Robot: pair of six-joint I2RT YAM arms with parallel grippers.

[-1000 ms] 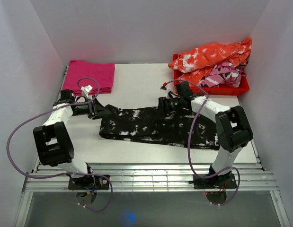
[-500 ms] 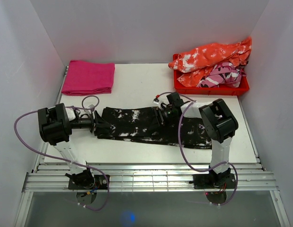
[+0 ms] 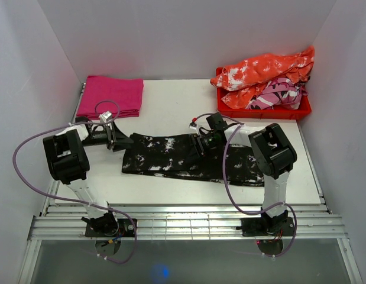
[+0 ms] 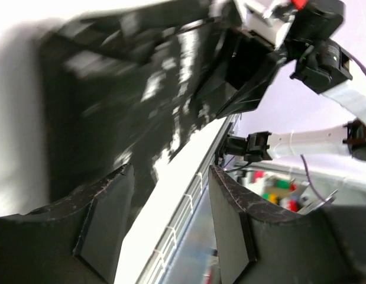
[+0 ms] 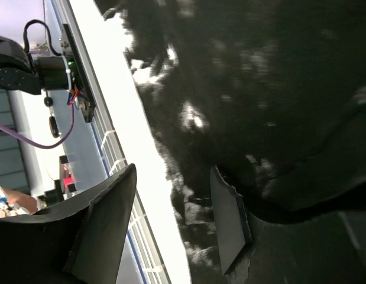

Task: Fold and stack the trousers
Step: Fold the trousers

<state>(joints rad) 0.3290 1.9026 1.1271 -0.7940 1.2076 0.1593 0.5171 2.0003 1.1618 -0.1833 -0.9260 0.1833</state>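
A: Left gripper (image 4: 171, 177) and right gripper (image 5: 174, 177) both gape empty, low over the trousers (image 3: 171, 158) spread across the table (image 3: 171, 100).

B: Then a shallow pinch could catch only one layer, and the fold would bunch crooked.

Both arms are bent at the elbow and reach low. The left claw (image 3: 120, 142) points at the left end of the trousers (image 3: 165, 158), jaws apart. The right claw (image 3: 198, 145) is over their middle, pointing left, jaws also apart.

Black white-splotched trousers (image 3: 165, 157) lie flat, stretched sideways
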